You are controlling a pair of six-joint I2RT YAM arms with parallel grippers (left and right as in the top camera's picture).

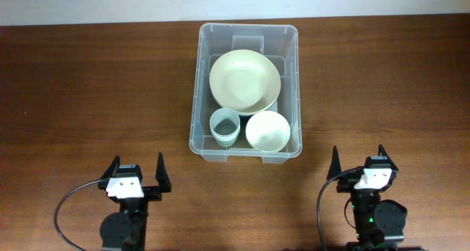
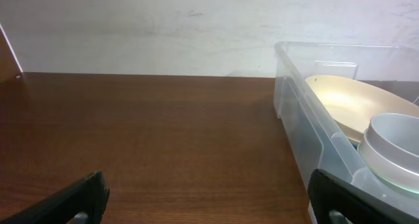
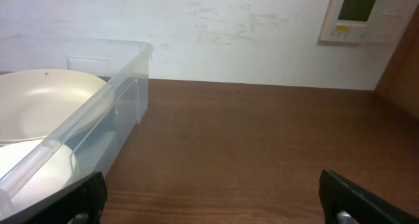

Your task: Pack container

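The clear plastic container (image 1: 198, 97) stands at the table's middle back. Inside it lie a large cream plate (image 1: 244, 80), a small grey-green cup stack (image 1: 224, 125) and a white bowl (image 1: 267, 130). My left gripper (image 1: 136, 170) is open and empty near the front edge, left of the container. My right gripper (image 1: 359, 158) is open and empty near the front edge, right of it. In the left wrist view the container (image 2: 294, 112) is on the right, with the plate (image 2: 357, 103) and cup (image 2: 393, 142). In the right wrist view the container (image 3: 124, 96) is on the left.
The brown wooden table (image 1: 95, 97) runs wide on both sides of the container. A white wall (image 2: 163, 27) stands behind the table. A wall thermostat (image 3: 359, 14) shows in the right wrist view.
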